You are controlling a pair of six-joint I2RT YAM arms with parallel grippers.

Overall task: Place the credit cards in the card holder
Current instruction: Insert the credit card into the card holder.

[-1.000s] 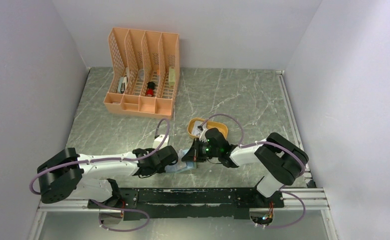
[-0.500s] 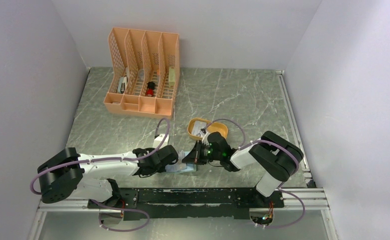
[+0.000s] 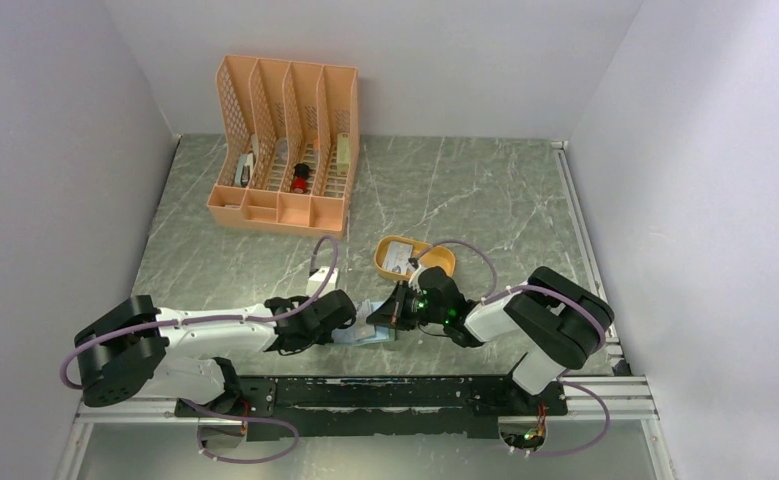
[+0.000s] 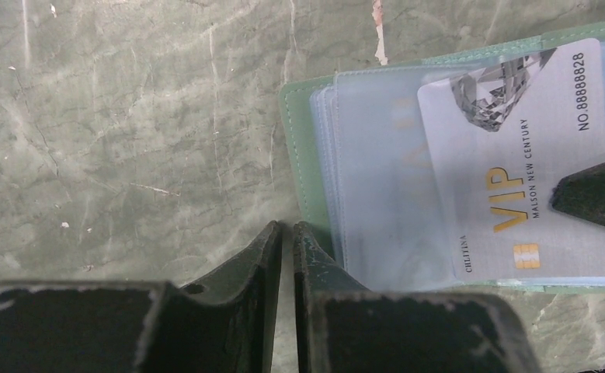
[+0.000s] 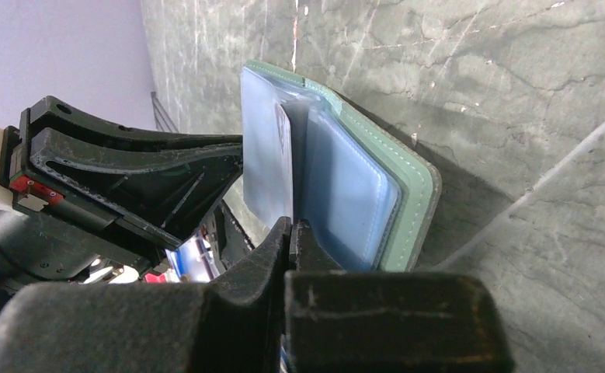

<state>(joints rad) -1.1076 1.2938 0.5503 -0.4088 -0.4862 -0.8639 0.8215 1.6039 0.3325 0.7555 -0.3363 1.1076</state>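
Note:
The sage-green card holder (image 3: 369,333) lies open between my two grippers near the table's front edge, its clear sleeves fanned out. My right gripper (image 3: 398,314) is shut on a pale credit card (image 4: 516,155) marked VIP and holds it against the sleeves; from the right wrist the card (image 5: 283,148) shows edge-on among them, just beyond that gripper (image 5: 291,224). My left gripper (image 4: 287,227) has only a thin slit between its jaws, with nothing seen in it. Its right finger lies on the holder's green edge (image 4: 299,140).
A mustard-yellow oval tray (image 3: 438,264) with pale flat items in it sits just behind the right gripper. A peach lattice desk organizer (image 3: 285,150) with small items stands at the back left. Walls close in the table on three sides.
My right gripper has turned a little with the card, staying almost in place. The left arm has stayed put, its jaws closing slightly.

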